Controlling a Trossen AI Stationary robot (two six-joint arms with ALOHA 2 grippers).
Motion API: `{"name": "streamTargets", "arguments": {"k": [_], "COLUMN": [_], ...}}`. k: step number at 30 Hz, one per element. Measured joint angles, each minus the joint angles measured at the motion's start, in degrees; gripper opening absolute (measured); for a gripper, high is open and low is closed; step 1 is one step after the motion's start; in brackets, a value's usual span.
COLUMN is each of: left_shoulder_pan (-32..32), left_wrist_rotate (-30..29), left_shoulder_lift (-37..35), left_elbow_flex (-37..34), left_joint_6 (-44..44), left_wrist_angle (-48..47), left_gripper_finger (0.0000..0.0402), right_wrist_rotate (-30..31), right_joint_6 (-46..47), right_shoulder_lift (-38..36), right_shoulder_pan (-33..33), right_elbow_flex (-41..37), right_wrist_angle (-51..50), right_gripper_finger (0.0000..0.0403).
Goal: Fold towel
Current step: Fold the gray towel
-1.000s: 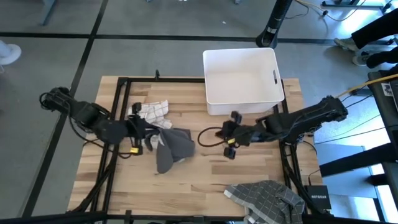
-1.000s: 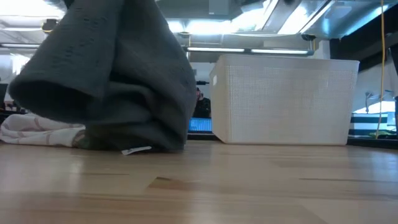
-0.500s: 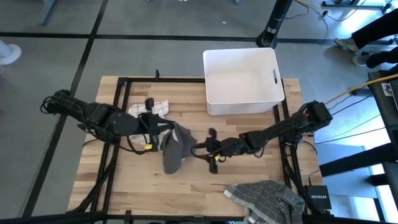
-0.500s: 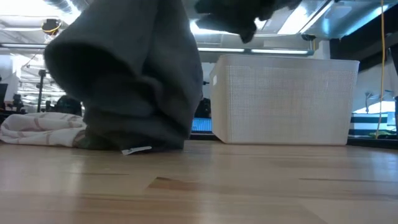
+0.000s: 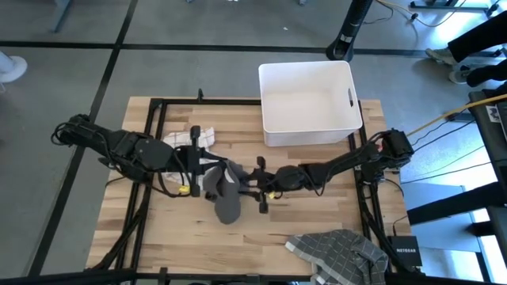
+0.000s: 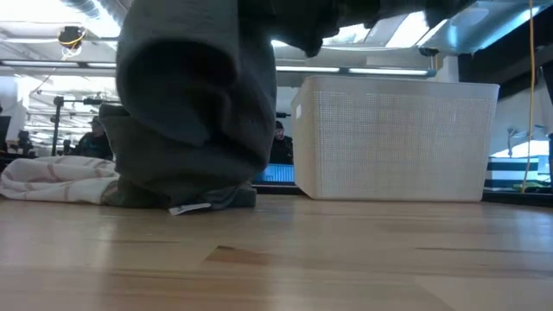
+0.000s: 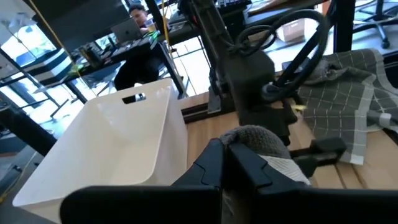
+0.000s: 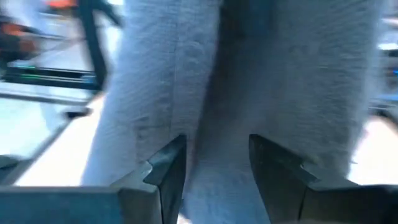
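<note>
Reaching far across since a second ago, the right gripper [image 5: 252, 184] is now arriving at the grey towel [image 5: 224, 190] mid-table, while the left gripper [image 5: 207, 162] is lifting that towel higher than before. Left fingers [image 7: 214, 163] are clamping shut on the cloth's top fold; right fingers [image 8: 166, 169] are standing spread, with towel fabric hanging right in front of them and nothing pinched yet. Counting up: three cloths are showing, namely the grey towel in play, a cream checked cloth [image 5: 194, 138] lying behind the left gripper, and a grey checked cloth [image 5: 337, 252] spilling over the table's near edge at the right. One white bin [image 5: 308, 101] is sitting at the far edge, well apart from the towel. Two arms are meeting at the middle, nearly touching. Bare wood [image 5: 158, 229] is lying open on the near left side, and more bare boards are stretching between the towel and the grey checked cloth. From table height, the towel's lower end is dragging on the tabletop.
</note>
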Motion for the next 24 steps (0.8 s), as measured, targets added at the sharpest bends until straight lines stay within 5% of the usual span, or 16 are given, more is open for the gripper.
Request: {"name": "streamTargets", "arguments": {"k": [10,24], "left_shoulder_pan": [0.2,0.4], "left_wrist_rotate": [0.0,-0.3], "left_shoulder_lift": [0.0,0.0], "left_elbow_flex": [0.0,0.0], "left_joint_6": [2.1,5.1], "left_wrist_angle": [0.3,3.6], "left_gripper_finger": [0.0,0.0], "right_wrist_rotate": [-14.9,-18.4], "right_joint_6": [3.2,7.3], "right_shoulder_lift": [0.0,6.1], "right_shoulder_pan": [-0.5,-0.1], "right_elbow_flex": [0.0,0.0], "right_wrist_angle": [-0.1,0.2], "right_gripper_finger": [0.0177,0.0177]}}
